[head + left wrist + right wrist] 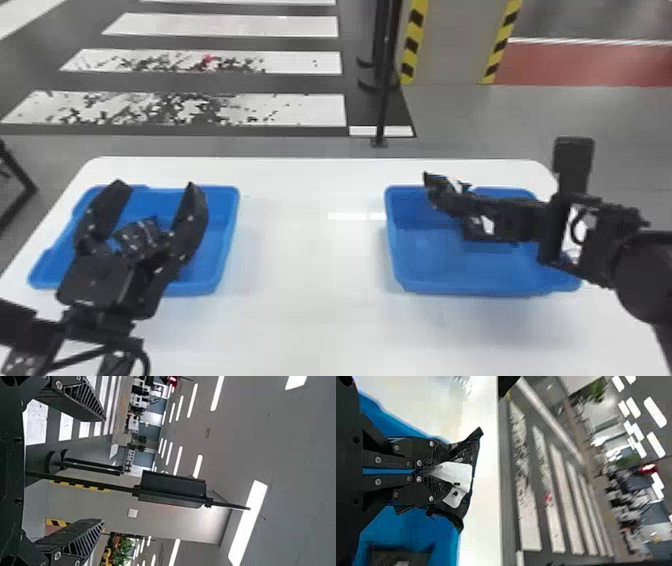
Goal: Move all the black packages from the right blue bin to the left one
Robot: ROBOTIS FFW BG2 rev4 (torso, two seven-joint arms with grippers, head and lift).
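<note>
Black packages (140, 237) number at least three at two blue bins (450, 270).

No words, brands or numbers are legible. The black package (472, 443) bears white patches (457, 473), any print on them too small to read. Yellow-and-black warning stripes (414, 40) edge the grey column (452, 45); white crossing bars (225, 25) mark the floor (455, 120).
</note>
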